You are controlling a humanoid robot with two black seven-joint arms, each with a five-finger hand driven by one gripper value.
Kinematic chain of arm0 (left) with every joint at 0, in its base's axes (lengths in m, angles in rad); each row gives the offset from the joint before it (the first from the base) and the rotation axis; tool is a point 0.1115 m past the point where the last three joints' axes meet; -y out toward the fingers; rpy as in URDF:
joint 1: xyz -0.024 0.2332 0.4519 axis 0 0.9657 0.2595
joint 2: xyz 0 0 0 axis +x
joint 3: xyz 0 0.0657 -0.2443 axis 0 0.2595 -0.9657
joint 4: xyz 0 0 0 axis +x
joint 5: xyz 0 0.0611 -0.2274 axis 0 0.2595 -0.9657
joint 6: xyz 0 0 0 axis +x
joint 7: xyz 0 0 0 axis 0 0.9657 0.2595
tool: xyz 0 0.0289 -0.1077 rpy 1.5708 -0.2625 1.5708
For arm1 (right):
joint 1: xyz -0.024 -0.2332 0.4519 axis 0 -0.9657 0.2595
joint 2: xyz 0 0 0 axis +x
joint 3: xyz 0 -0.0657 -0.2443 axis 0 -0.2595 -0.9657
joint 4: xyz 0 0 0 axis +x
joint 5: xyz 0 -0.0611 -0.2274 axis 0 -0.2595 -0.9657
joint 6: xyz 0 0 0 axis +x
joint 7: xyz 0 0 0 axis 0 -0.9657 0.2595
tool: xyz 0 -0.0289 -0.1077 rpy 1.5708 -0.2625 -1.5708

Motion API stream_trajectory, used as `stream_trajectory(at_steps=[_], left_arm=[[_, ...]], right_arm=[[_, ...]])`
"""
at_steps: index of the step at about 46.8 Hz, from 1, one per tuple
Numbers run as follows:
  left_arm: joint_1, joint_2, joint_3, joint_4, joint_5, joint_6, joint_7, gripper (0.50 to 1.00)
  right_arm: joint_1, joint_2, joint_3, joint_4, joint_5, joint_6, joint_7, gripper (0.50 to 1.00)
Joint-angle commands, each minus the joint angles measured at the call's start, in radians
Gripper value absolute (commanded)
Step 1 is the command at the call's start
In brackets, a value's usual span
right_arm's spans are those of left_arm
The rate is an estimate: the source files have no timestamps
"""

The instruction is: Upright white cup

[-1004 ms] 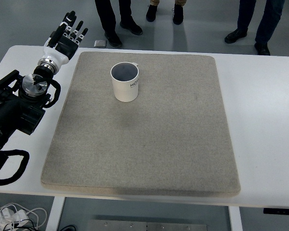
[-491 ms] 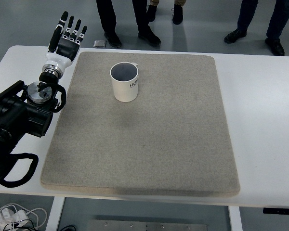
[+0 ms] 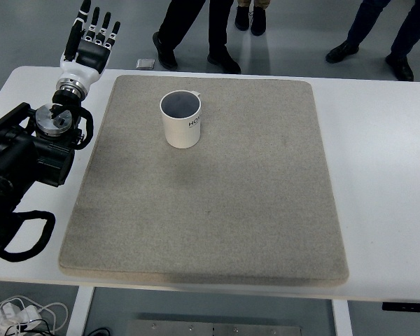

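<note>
Standing upright near the grey mat's [image 3: 196,210] far edge, the white cup [image 3: 180,120] looks finished; the left hand [image 3: 88,45], fingers spread and empty, has withdrawn past the tabletop's [image 3: 385,140] far-left corner.

We have a single view, from a camera mounted high on the robot's side and tilted forward and down. It takes in nearly the whole white desk [image 3: 378,140], whose near edge runs along the bottom of the picture and whose far edge lies near the top. Beyond that edge we see a strip of grey floor [image 3: 28,28] with the legs and shoes of people [image 3: 196,42] standing there. The left arm enters from the left edge. With only one camera, no second view overlaps it.
</note>
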Motion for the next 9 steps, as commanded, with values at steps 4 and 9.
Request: stream_trajectory(at_steps=[4, 9], left_arm=[[-0.001, 0.0, 0.0, -0.001, 0.0, 0.0, 0.0, 0.994], [-0.001, 0.0, 0.0, -0.001, 0.0, 0.0, 0.0, 0.994]], right_arm=[[0.0, 0.0, 0.0, 0.0, 0.0, 0.0, 0.0, 0.952], [0.0, 0.0, 0.0, 0.0, 0.0, 0.0, 0.0, 0.952]])
